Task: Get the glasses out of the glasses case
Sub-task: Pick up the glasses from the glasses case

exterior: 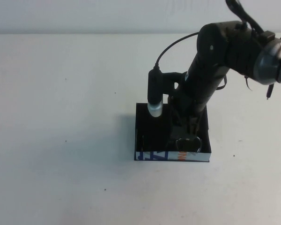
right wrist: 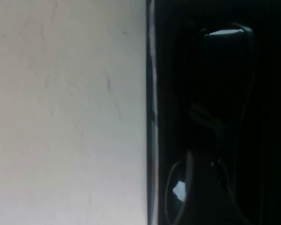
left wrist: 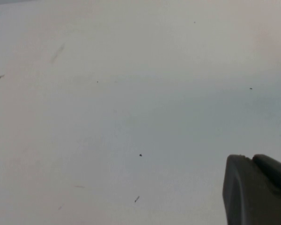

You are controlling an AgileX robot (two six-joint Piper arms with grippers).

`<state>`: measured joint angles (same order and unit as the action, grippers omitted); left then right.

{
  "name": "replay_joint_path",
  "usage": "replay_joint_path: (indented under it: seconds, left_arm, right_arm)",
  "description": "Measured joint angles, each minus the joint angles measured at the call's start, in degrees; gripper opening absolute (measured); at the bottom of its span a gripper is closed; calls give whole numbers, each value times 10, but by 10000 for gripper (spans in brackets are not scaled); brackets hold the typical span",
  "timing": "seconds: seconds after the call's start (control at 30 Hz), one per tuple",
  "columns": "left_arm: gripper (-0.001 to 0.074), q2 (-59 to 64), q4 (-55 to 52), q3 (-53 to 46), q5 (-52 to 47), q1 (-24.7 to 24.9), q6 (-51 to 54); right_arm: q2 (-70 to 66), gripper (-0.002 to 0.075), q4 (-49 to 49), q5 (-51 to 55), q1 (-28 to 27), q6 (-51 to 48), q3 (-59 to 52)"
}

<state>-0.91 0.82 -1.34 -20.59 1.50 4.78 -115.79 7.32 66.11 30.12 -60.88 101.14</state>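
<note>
The glasses case (exterior: 152, 155) is a small black open box in the middle of the table, its light side with blue letters and an orange mark facing me. The dark glasses (exterior: 187, 143) lie inside at its near right; the right wrist view shows their lens rims (right wrist: 225, 42) beside the case wall (right wrist: 152, 117). My right gripper (exterior: 191, 131) reaches down into the case, right over the glasses, and it is a dark shape in the right wrist view (right wrist: 201, 197). My left gripper (left wrist: 255, 161) is shut and empty over bare table, outside the high view.
The white table (exterior: 61, 117) spreads wide on all sides of the case. The right arm's cable (exterior: 171, 47) arcs above the case. A back wall edge runs along the far side.
</note>
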Motion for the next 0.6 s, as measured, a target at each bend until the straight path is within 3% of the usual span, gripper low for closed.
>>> replay_joint_path:
  seconds: [0.6]
  left_arm:
    - [-5,0,0,0,0,0,0]
  right_arm:
    - [-56,317,3,-22,3,36,12]
